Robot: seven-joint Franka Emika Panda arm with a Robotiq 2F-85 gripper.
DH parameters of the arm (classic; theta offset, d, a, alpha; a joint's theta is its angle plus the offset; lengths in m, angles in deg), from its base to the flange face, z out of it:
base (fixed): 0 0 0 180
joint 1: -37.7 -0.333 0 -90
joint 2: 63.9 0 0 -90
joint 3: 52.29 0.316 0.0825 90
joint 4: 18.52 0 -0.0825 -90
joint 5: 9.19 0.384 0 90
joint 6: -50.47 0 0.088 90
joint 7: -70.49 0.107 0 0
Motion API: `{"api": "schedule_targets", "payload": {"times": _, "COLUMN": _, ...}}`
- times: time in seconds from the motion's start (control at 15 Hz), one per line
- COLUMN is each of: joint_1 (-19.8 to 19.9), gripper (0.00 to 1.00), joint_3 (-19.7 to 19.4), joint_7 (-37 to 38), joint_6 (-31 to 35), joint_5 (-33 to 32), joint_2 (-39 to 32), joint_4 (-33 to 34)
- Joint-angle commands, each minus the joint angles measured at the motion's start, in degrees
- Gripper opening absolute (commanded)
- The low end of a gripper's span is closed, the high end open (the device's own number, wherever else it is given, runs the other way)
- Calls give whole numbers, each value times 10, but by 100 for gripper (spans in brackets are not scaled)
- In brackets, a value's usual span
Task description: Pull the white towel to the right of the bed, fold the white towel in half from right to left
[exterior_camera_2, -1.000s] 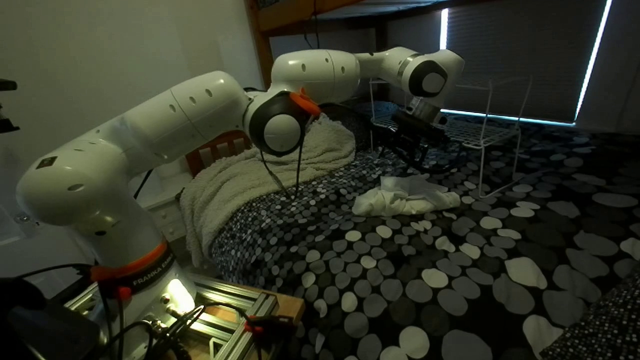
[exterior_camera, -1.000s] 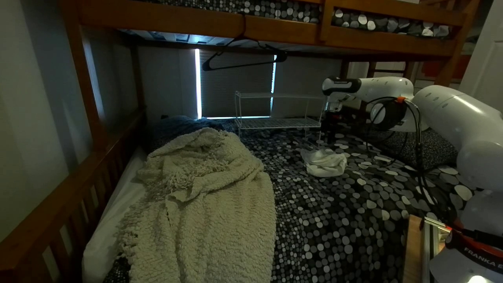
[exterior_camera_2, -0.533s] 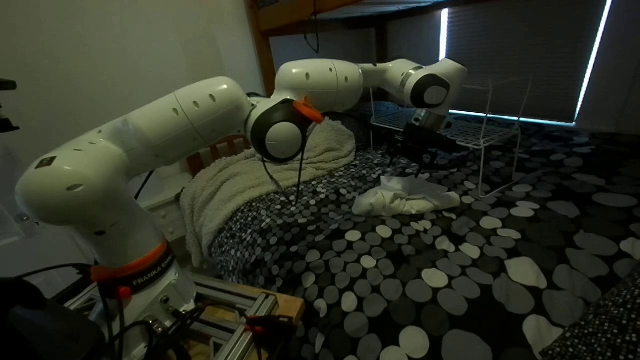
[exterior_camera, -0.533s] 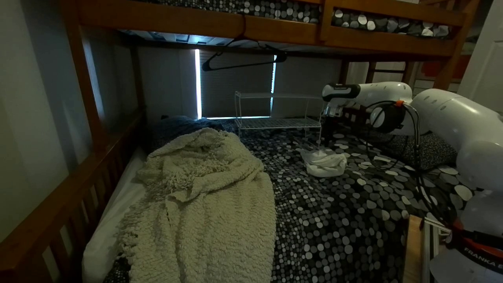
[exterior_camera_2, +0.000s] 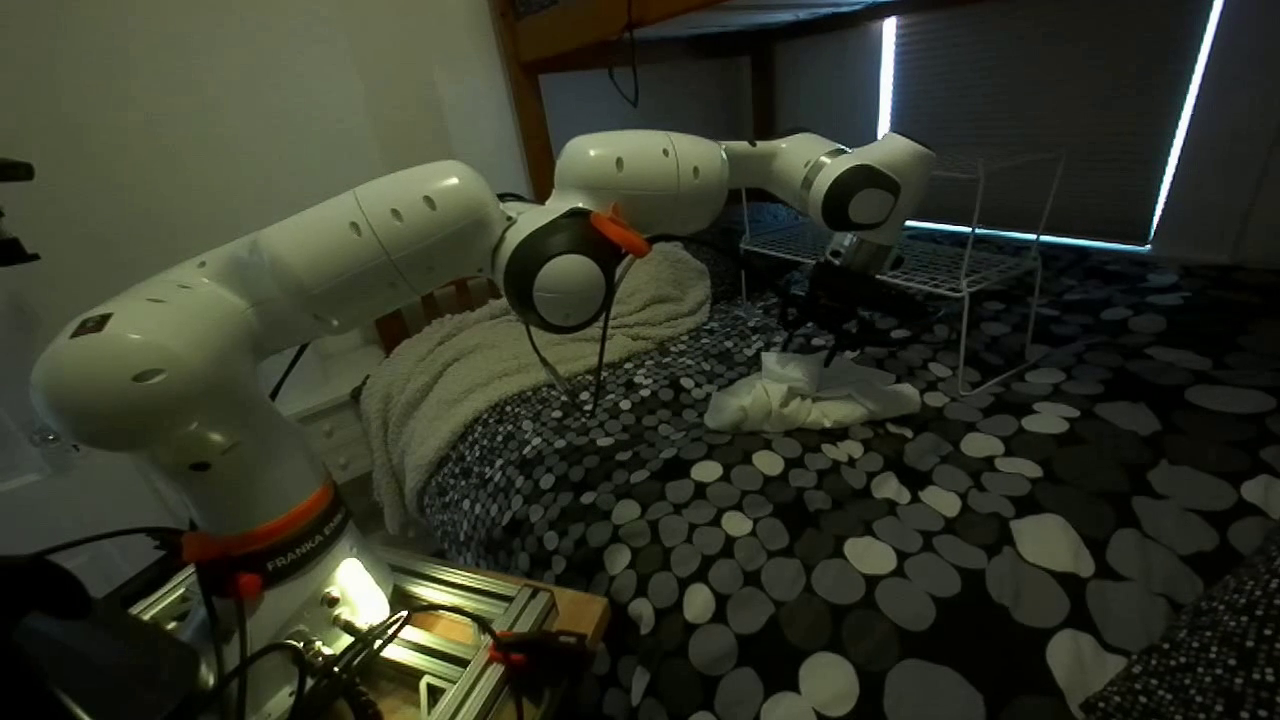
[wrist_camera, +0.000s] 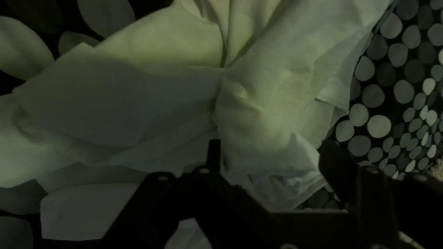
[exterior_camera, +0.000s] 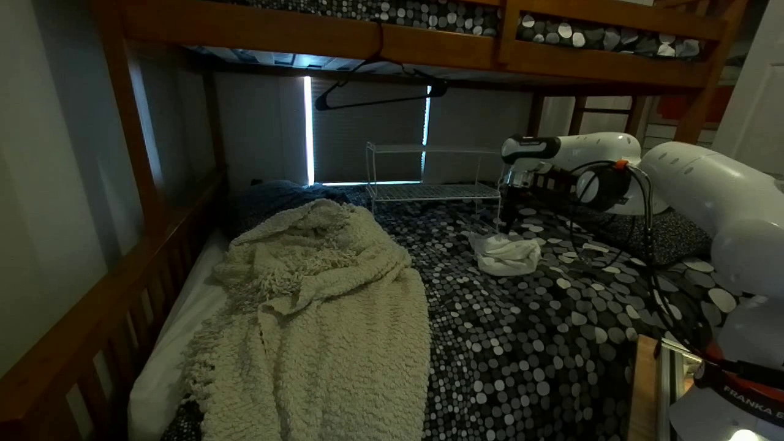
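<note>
The white towel lies rumpled on the bed's lower bunk, in both exterior views point(exterior_camera: 507, 255) point(exterior_camera_2: 800, 398) and filling much of the wrist view point(wrist_camera: 173, 93). The bed point(exterior_camera: 520, 343) has a black-and-white pebble-patterned cover, also in an exterior view point(exterior_camera_2: 780, 540). My gripper point(wrist_camera: 271, 152) is open, its two dark fingers wide apart over the towel's edge folds. Nothing is held between them. In both exterior views the gripper point(exterior_camera: 508, 223) point(exterior_camera_2: 815, 350) points down at the towel's far side, just above or touching it; I cannot tell which. Its fingers are dark and partly hidden there.
A white wire rack point(exterior_camera: 435, 193) stands close behind the towel and gripper, also in an exterior view point(exterior_camera_2: 965, 285). A cream knitted blanket point(exterior_camera: 343, 331) covers the side of the bed. A black hanger point(exterior_camera: 380, 101) hangs from the upper bunk rail point(exterior_camera: 306, 37). A dark pillow point(exterior_camera: 661, 236) lies beneath the arm.
The arm and gripper have moved down toward the towel, from well above it to right at its far side. The towel has not visibly moved.
</note>
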Motion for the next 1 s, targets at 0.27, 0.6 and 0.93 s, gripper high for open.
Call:
{"api": "schedule_targets", "payload": {"times": 0.27, "joint_1": 2, "gripper": 29, "joint_3": 1, "joint_7": -53, "joint_6": 47, "joint_5": -10, "joint_2": -18, "joint_4": 0}}
{"api": "schedule_targets", "payload": {"times": 0.6, "joint_1": -3, "gripper": 1, "joint_3": 2, "joint_7": -59, "joint_6": 40, "joint_5": -10, "joint_2": -14, "joint_4": -1}}
{"api": "schedule_targets", "payload": {"times": 0.93, "joint_1": -21, "gripper": 1, "joint_3": 1, "joint_7": -38, "joint_6": -18, "joint_5": -11, "joint_2": 3, "joint_4": -10}}
